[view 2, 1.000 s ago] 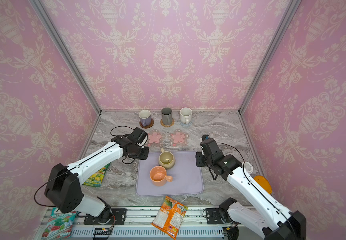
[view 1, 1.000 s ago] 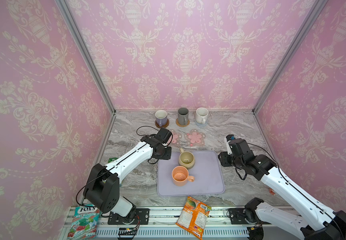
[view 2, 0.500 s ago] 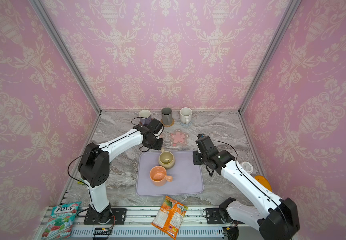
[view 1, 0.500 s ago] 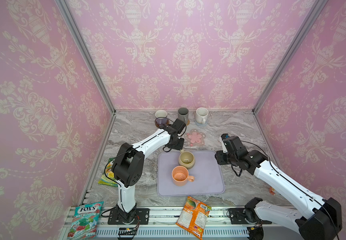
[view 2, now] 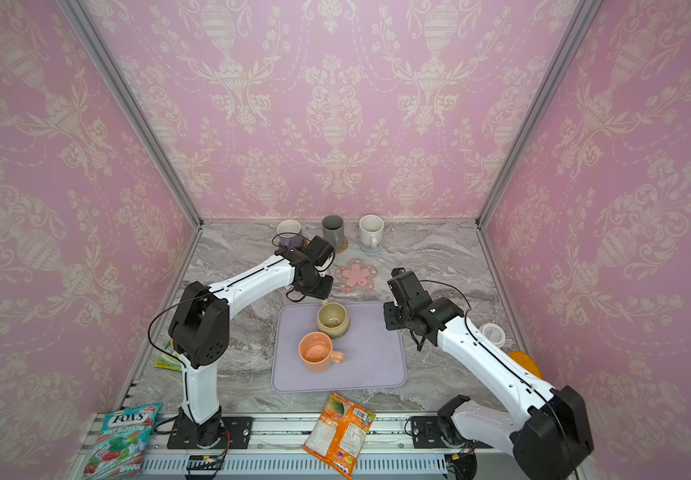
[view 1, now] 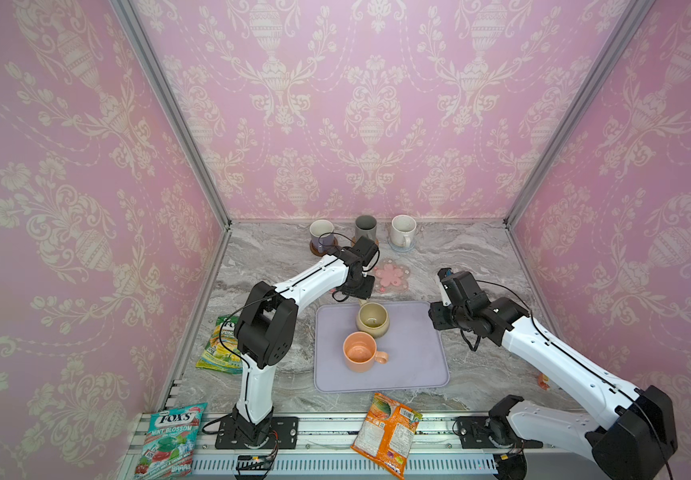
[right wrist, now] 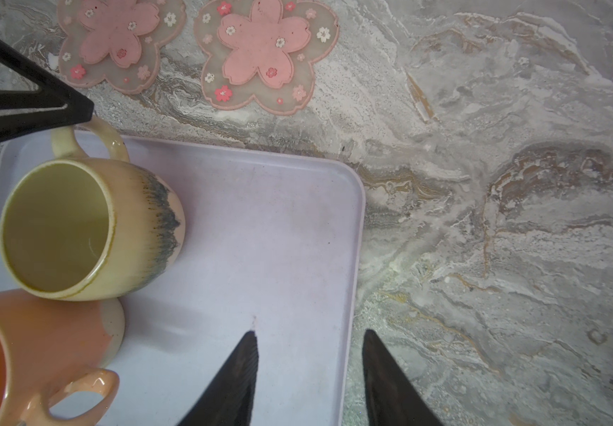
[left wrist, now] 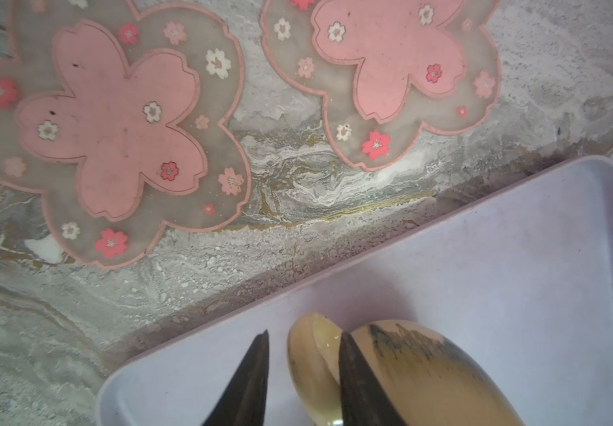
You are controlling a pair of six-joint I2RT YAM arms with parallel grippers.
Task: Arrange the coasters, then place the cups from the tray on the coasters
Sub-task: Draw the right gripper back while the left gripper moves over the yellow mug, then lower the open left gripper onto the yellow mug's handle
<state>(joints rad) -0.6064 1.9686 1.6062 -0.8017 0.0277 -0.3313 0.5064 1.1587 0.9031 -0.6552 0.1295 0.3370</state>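
Beige-olive mug (view 1: pixel 372 319) is being borne upright by the lavender-grey tray (view 1: pixel 418 365), with the peach-orange mug (view 1: pixel 359 352) beside it. Its handle (left wrist: pixel 308 369) is being straddled by the left gripper (left wrist: pixel 305 333), whose fingers (left wrist: pixel 253 380) are being held parted, a gap showing at one side. Two pink-flower coasters (left wrist: pixel 113 125) (left wrist: pixel 389 66) are being supported by the marble table (right wrist: pixel 482 221) beyond the tray. Over the tray's edge the right gripper (right wrist: pixel 310 332) is being held released, empty
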